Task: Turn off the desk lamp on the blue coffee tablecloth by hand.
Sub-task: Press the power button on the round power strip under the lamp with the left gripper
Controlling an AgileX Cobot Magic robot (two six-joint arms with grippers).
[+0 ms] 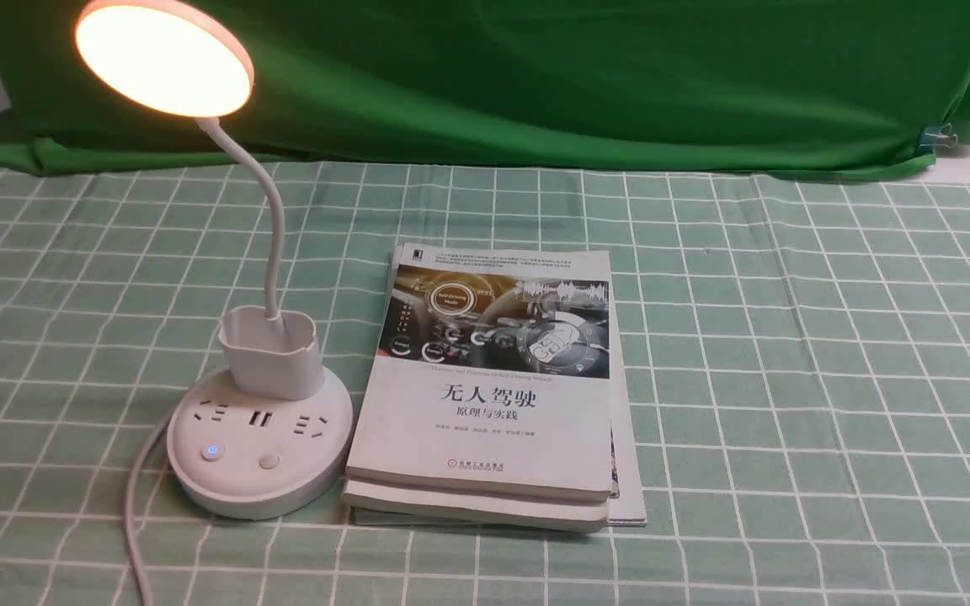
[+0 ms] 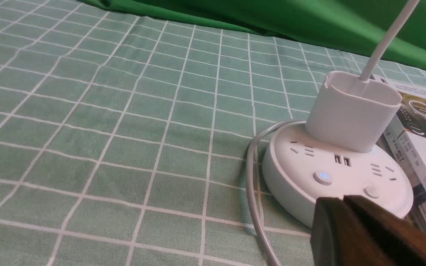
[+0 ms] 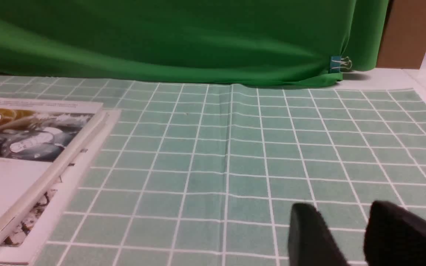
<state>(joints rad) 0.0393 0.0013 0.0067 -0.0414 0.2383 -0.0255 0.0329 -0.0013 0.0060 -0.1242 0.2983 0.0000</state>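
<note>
The desk lamp (image 1: 258, 442) stands on the blue coffee tablecloth (image 1: 788, 337) at the left, and its round head (image 1: 163, 57) glows warm. Two buttons sit on the front of the round base: one lit blue (image 1: 212, 451) and one plain (image 1: 269, 460). In the left wrist view my left gripper (image 2: 344, 199) is shut with nothing in it. It hangs just before the base's near rim (image 2: 290, 184), close to the plain button (image 2: 371, 191) and right of the lit button (image 2: 322, 177). My right gripper (image 3: 344, 207) is open over bare cloth (image 3: 235, 147).
A stack of books (image 1: 493, 387) lies right beside the lamp base. The lamp's white cord (image 1: 135, 505) runs from the base toward the near edge. A dark green backdrop cloth (image 1: 578, 76) hangs along the far side. A white cup holder (image 2: 351, 111) stands on the base.
</note>
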